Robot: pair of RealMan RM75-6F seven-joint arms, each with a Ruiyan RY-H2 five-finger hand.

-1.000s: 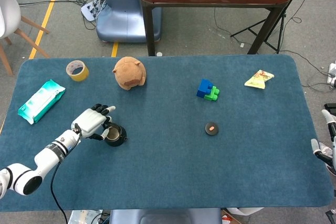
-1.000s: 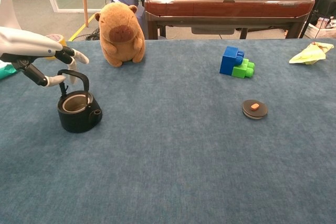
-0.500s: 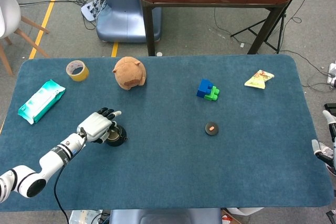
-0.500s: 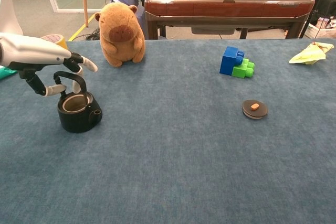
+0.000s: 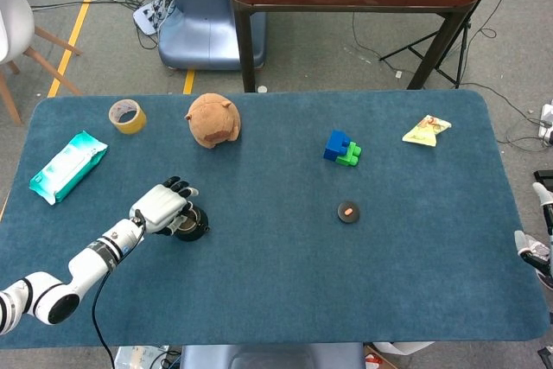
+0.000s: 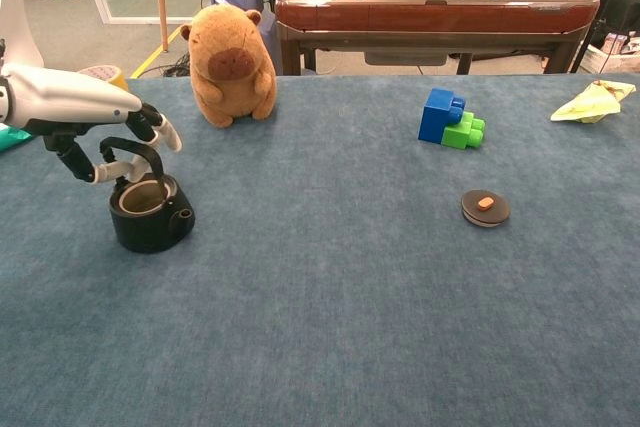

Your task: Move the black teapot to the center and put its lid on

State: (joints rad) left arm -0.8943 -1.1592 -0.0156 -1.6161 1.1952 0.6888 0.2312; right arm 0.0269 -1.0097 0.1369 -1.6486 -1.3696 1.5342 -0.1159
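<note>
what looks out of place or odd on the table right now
The black teapot stands open near the table's left side, while its lid lies apart, far to the right near the building blocks. The left hand is at the teapot's handle. Nothing looks spilled or damaged.

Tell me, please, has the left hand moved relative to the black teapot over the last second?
Yes. The left hand has shifted rightward over the black teapot, its fingers now curling about the handle.

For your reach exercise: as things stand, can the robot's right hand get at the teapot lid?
Probably yes. The right hand sits at the table's right edge, and bare cloth lies between it and the lid.
</note>
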